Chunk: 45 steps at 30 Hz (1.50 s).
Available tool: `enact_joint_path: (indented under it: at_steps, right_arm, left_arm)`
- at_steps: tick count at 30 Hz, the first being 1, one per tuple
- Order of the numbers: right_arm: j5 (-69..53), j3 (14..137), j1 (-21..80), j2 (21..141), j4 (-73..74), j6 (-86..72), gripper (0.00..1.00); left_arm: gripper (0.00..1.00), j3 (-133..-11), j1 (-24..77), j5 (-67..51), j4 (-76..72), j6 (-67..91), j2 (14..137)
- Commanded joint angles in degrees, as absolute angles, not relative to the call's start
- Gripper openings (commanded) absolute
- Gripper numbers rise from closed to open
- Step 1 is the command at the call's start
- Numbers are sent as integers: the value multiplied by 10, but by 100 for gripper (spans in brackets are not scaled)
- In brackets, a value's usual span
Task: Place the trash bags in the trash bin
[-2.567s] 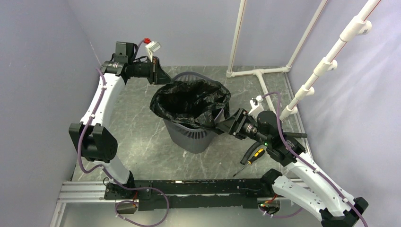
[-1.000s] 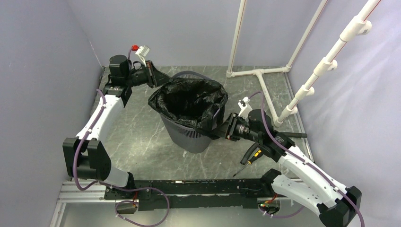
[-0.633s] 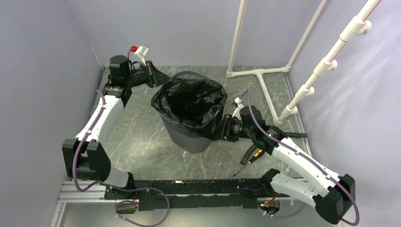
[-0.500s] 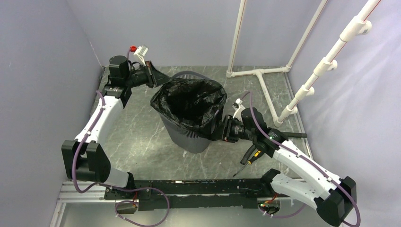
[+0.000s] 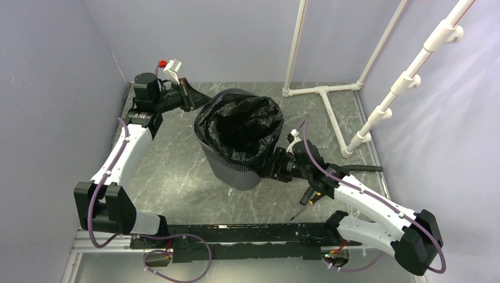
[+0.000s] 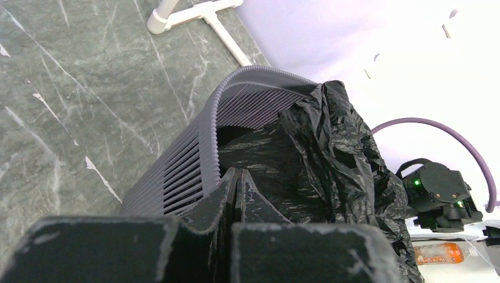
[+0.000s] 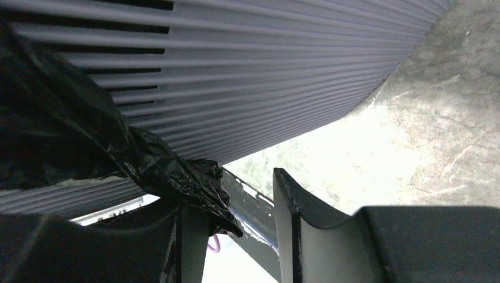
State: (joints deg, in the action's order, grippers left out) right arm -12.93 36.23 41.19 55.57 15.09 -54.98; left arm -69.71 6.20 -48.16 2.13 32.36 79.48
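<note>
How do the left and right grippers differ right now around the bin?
The left gripper is shut, up at the far-left rim of the trash bin; the right gripper is open, low beside its near-right wall. The trash bag drapes over one right finger; whether the left gripper pinches film cannot be told. Both point toward the bin.

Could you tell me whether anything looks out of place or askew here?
Yes. The trash bag sits unevenly in the trash bin: it drapes over the rim near the right gripper, while the rim near the left gripper is bare. A screwdriver lies loose on the table.
</note>
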Motion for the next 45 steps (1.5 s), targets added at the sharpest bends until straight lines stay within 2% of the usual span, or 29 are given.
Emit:
enact_joint_path:
  at_steps: [1,8,13,22,27,29,33,36,39,45]
  right_arm:
    - [-106,372,415,546,121,-550,45]
    - [-126,395,423,602,177,-515,52]
    - [-117,386,431,583,156,-521,56]
    - [-31,391,432,461,214,-524,85]
    - [-15,371,430,404,254,-534,89]
    - [-12,366,430,386,262,-541,89]
    - [9,366,430,358,270,-554,89]
    - [35,375,430,351,279,-558,89]
    - [52,386,430,353,285,-559,89]
    - [59,392,430,362,270,-563,88]
  left_arm:
    - [3,-669,61,-463,96,316,793]
    - [3,-669,61,-462,95,319,781]
    - [3,-673,61,-460,106,315,776]
    - [3,-660,61,-443,115,321,749]
    - [3,-650,61,-426,112,332,727]
    - [13,-657,61,-415,123,324,719]
    - [44,-698,61,-368,185,284,704]
    - [59,-735,61,-329,240,254,697]
    - [66,-765,59,-327,271,234,693]
    - [68,-793,59,-373,286,227,699]
